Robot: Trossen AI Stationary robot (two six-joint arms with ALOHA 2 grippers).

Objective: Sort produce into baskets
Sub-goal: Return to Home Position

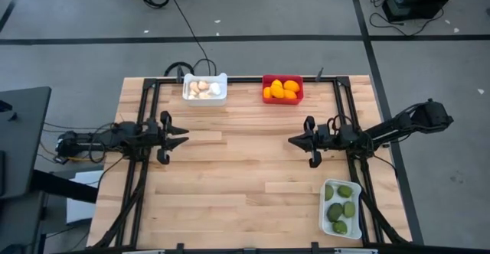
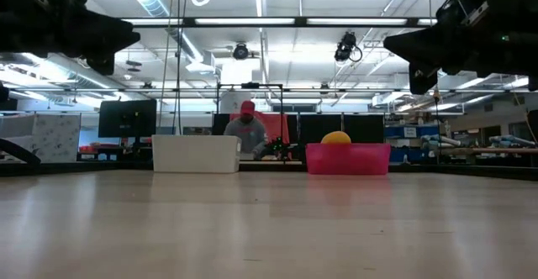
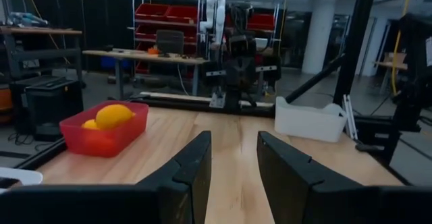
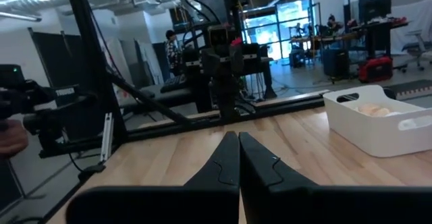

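Observation:
A white basket (image 1: 205,88) at the table's far edge holds whitish-beige bulbs (image 1: 200,89). Beside it a red basket (image 1: 282,89) holds orange and yellow citrus (image 1: 282,89). A second white basket (image 1: 341,208) at the near right holds dark green fruits (image 1: 341,206). My left gripper (image 1: 184,136) hovers over the table's left middle, open and empty. My right gripper (image 1: 291,141) hovers over the right middle, shut and empty. In the left wrist view the red basket (image 3: 102,128) and a white basket (image 3: 310,119) show ahead of my fingers.
A black frame (image 1: 245,79) runs along the table's far edge and down both sides under the arms. The wide middle of the wooden table (image 1: 245,170) lies bare between the grippers. A person (image 2: 246,126) sits beyond the far edge in the low view.

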